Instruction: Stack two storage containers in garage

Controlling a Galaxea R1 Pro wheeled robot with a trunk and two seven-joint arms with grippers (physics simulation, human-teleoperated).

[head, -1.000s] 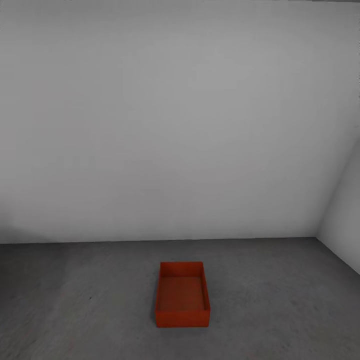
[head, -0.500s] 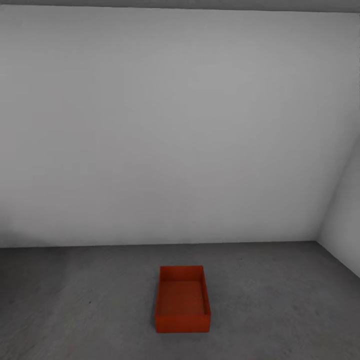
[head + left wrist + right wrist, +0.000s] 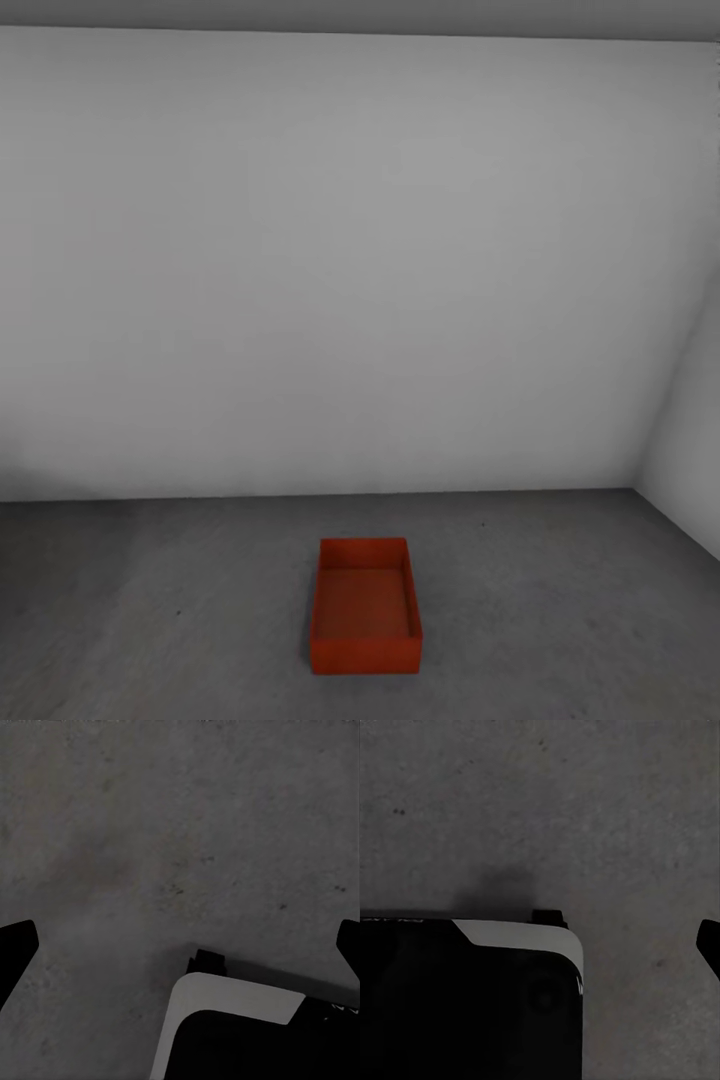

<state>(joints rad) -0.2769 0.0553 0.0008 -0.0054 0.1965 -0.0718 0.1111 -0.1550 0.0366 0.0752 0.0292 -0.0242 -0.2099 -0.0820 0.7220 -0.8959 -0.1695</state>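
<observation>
One red-orange storage container [image 3: 365,606] sits open side up on the dark grey concrete floor [image 3: 150,620] of the garage, a short way in front of the pale grey back wall [image 3: 350,270]. It holds nothing, and nothing is stacked on it. My left gripper [image 3: 180,945] hangs open over bare floor [image 3: 150,832], with a dark fingertip [image 3: 15,952] at each side of that view and nothing between them. My right gripper [image 3: 540,945] also looks down at bare floor [image 3: 607,810]; one fingertip [image 3: 709,945] shows at the frame's edge, and nothing is held.
A side wall [image 3: 690,450] meets the back wall in a corner at the right. A strip of grey ceiling [image 3: 360,15] runs along the top. My black and white base [image 3: 240,1035] [image 3: 457,997] shows below both wrists. Open floor lies on all sides of the container.
The whole head picture has slid downward, so the ceiling strip has come into view: the camera moved. The container has kept its place on the floor.
</observation>
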